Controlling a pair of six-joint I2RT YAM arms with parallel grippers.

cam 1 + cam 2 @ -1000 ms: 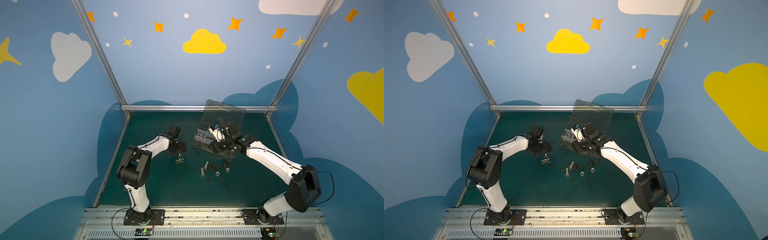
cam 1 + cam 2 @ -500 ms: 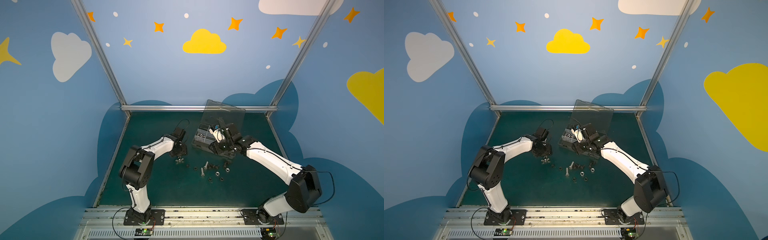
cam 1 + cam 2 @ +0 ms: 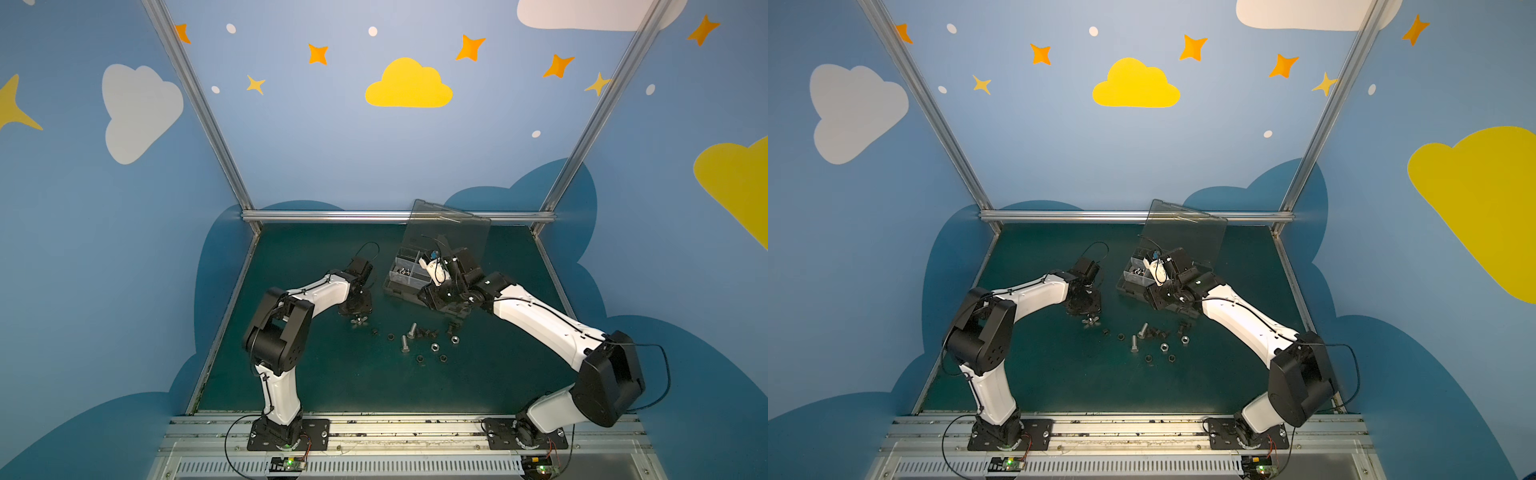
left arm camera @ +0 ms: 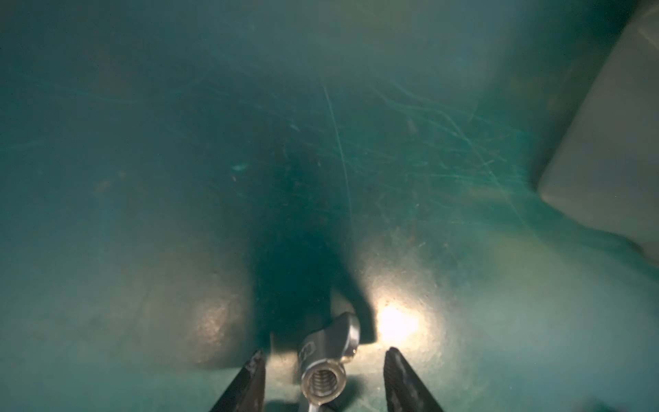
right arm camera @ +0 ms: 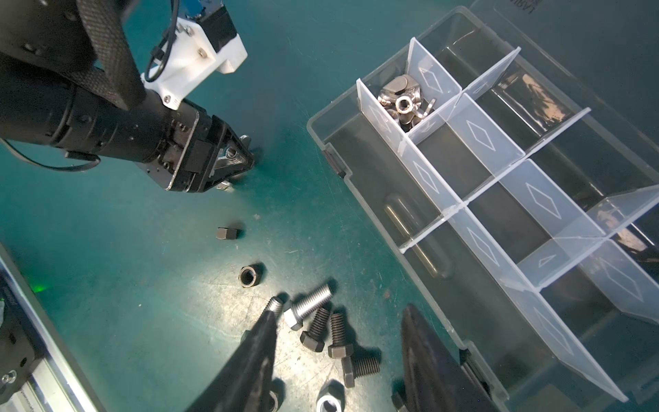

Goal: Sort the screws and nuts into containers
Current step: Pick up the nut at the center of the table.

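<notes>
Left gripper (image 4: 324,355) is down at the green mat (image 3: 332,382), fingertips either side of a silver wing nut (image 4: 322,376). Gaps show on both sides, so the jaws are apart and nothing is clamped. The wing nut lies on the mat, threaded hole facing the wrist camera, one wing angled up. In both top views it sits right at the left gripper, apart from the main scatter.

Right gripper (image 5: 342,314) hovers over the mat just beside the organizer box (image 5: 360,157), jaws wide and empty. Loose on the mat under and around its fingers:
- silver hex bolt (image 5: 308,303)
- three black screws (image 5: 338,335), bunched close together
- black nut (image 5: 249,276)
- silver nut (image 5: 330,405), partly cut off at the frame edge

The organizer box sits toward the back of the mat, right of centre, with its clear lid (image 3: 449,228) standing open behind it. One compartment at the box's end holds a pile of wing nuts (image 5: 404,101). The scatter lies between the two arms, nearer the front than the box.
</notes>
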